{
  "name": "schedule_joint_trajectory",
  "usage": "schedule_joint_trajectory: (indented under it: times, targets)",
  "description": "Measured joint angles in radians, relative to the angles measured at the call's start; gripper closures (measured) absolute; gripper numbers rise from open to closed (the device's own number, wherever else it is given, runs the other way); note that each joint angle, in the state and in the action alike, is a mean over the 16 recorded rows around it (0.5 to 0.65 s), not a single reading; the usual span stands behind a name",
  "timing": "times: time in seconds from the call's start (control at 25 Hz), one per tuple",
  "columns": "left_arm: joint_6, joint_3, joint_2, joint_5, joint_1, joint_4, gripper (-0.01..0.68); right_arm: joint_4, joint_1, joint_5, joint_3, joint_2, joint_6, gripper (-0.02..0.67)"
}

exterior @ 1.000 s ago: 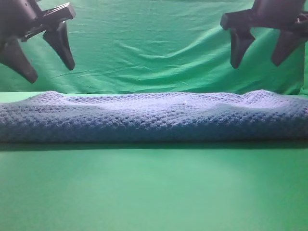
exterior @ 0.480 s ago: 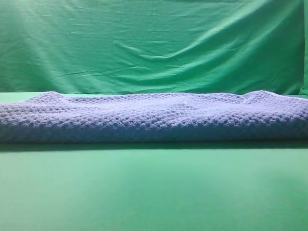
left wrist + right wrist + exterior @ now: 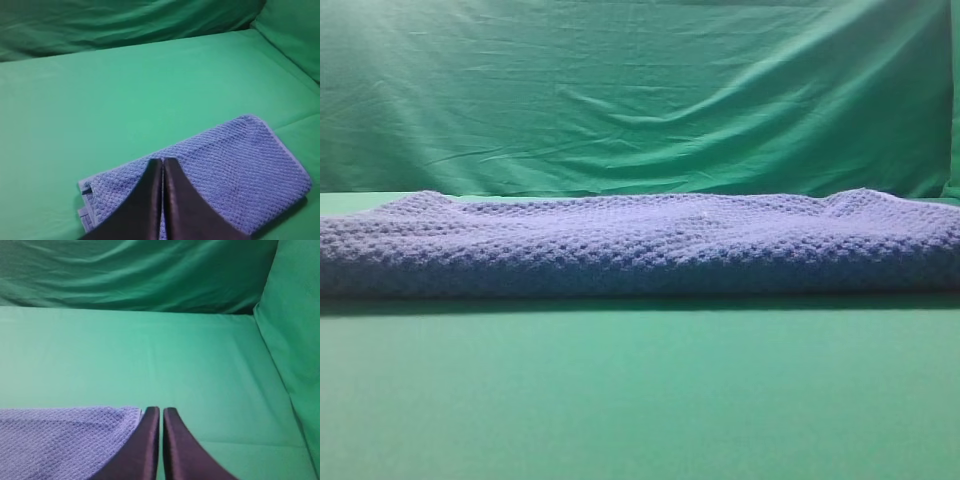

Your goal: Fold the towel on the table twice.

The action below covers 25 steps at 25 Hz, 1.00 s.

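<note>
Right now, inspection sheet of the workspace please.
Surface: table, smooth green cloth, flat.
Job's things: towel, blue-grey waffle knit, lying folded in layers on the table.
Clutter: nothing seen.
Hands: left hand shut, empty, above the towel; right hand shut, empty, beside the towel's edge; neither shows in the exterior view.
Cables: nothing seen.
Surroundings: wrinkled green backdrop behind the table.

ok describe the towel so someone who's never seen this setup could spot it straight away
Start from the table, a broad flat surface covered in smooth plain green fabric. Lying across it is the towel, a wide, folded blue-grey cloth. Its thick bumpy waffle texture and bluish colour set it apart from the smooth green fabric everywhere around it.
</note>
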Motion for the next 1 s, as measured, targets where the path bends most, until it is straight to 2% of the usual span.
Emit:
schedule_joint_trajectory:
  times: [0.52, 1.0]
  targets:
    - [0.051, 0.225, -0.492, 0.054, 0.000, -0.004, 0.673, 0.175, 0.000, 0.036, 0.171, -0.418, -0.217, 0.649]
    - [0.023, 0.462, -0.846, 0.062, 0.000, -0.002, 0.673, 0.254, 0.000, 0.030, 0.386, -0.708, -0.279, 0.649]
